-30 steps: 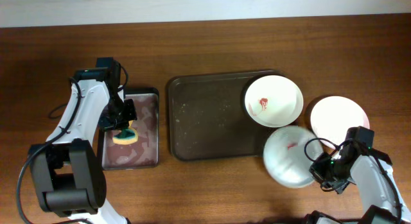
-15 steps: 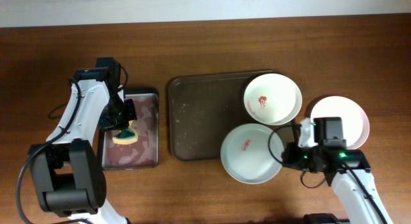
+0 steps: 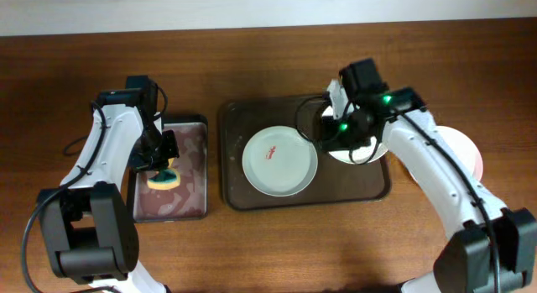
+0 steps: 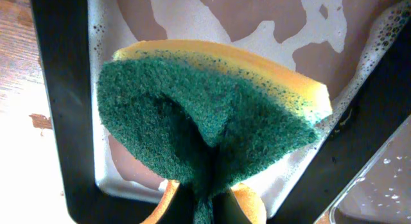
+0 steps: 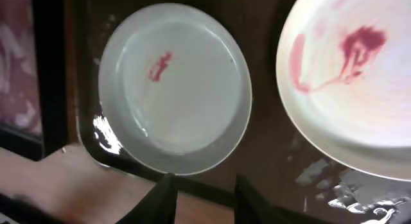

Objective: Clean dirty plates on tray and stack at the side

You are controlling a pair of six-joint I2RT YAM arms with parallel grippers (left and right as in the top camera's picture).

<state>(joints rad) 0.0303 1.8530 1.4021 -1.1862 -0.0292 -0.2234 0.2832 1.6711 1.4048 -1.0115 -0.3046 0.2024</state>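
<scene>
- Wooden tabletop (image 3: 268,58), carrying everything else.
- Dark brown tray (image 3: 243,125) at the middle, long side left to right, wet and speckled inside.
- Small black-rimmed tray (image 3: 189,188) just left of it, foamy water pooled on a grey-pink floor.
- Smeared plate (image 3: 280,161) lying flat near the middle of the dark brown tray, with a short red streak in its bowl.
- Second smeared plate (image 5: 359,89) at the same tray's right end, with a larger red blot, largely hidden under the right arm from overhead.
- Third plate (image 3: 466,146) off the tray on the tabletop to the right, partly hidden by the arm, white where visible.
- Right gripper (image 5: 204,182) above the dark brown tray between the two smeared plates, spread, pinching nothing.
- Left gripper (image 3: 161,154) over the small black-rimmed tray, closed on the sponge (image 4: 205,115).
- Sponge yellow with a green scouring face, creased where pinched.
</scene>
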